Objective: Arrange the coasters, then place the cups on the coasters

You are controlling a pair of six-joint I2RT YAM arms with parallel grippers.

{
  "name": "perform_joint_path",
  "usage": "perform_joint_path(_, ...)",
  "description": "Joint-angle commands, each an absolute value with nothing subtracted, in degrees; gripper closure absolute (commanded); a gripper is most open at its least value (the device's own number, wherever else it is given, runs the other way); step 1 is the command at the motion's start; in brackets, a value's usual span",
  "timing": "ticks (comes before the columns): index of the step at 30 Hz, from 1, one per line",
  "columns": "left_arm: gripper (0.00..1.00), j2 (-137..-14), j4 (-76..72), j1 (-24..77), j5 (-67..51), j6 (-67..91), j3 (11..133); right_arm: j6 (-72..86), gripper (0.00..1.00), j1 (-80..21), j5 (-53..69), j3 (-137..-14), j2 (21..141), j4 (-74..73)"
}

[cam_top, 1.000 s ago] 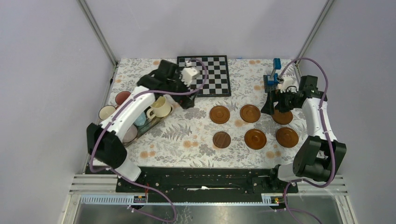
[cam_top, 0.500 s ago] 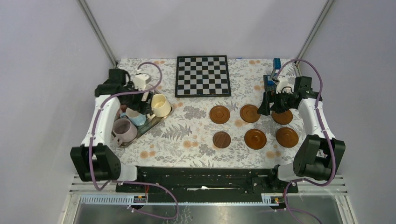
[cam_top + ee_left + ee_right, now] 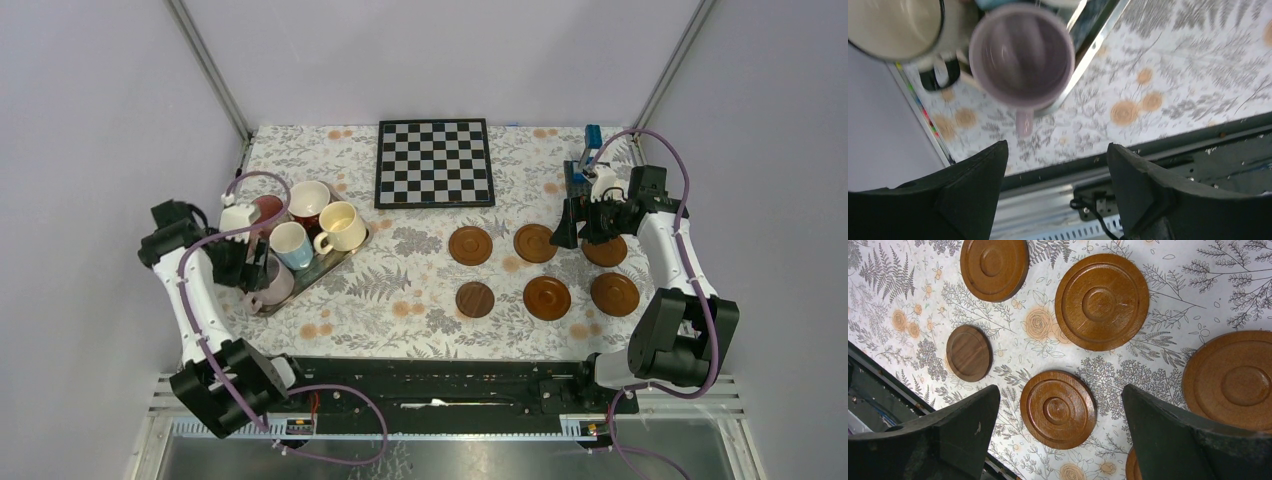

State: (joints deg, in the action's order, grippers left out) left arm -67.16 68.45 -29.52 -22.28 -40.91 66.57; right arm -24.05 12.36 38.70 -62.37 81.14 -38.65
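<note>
1. The left arm has swung a long way. It went from beside the checkerboard at the far edge of the table, across the tray, to the left edge of the table.
2. The left pincer now hangs over the near end of the tray, just past the lilac cup. The cup's handle points toward the gap between the fingers.
3. Those fingers have come a little closer together, but they still stand apart and hold nothing. Between them we see only table and the black rail.
4. The right pincer has hardly moved. It is wide open and empty, up over the coasters near the right edge of the table.
5. The 6 coasters lie where they lay before, in 2 rows of 3 on the right half of the table. The small dark coaster is at the left end of the near row. No coaster has a cup on it yet.
6. The cups all sit together on the tray near the left edge. The cream-yellow cup is at the right end and the light blue cup is in the middle. The white cup with the dark rim is just beside the lilac one.
7. We think the coaster part is done and the cup part is only starting, with the lilac cup likely to go first.
</note>
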Motion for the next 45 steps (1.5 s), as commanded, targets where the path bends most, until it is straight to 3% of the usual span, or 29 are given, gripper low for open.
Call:
perform_joint_path(1, 0.23, -64.51, 72.31, -38.64, -23.94, -55.24, 62.08, -23.82, 0.00, 12.04, 40.51, -62.05, 81.06, -37.87)
perform_joint_path(9, 0.31, -68.92, 70.74, -49.89, -26.75, -69.07, 57.30, -23.86, 0.00, 12.06, 39.38, -61.96, 81.35, -37.86)
perform_joint_path(45, 0.59, -82.38, 49.12, -46.95, -37.80, -71.46, 45.56, -22.94, 0.00, 12.04, 36.88, -61.70, 80.78, -38.25)
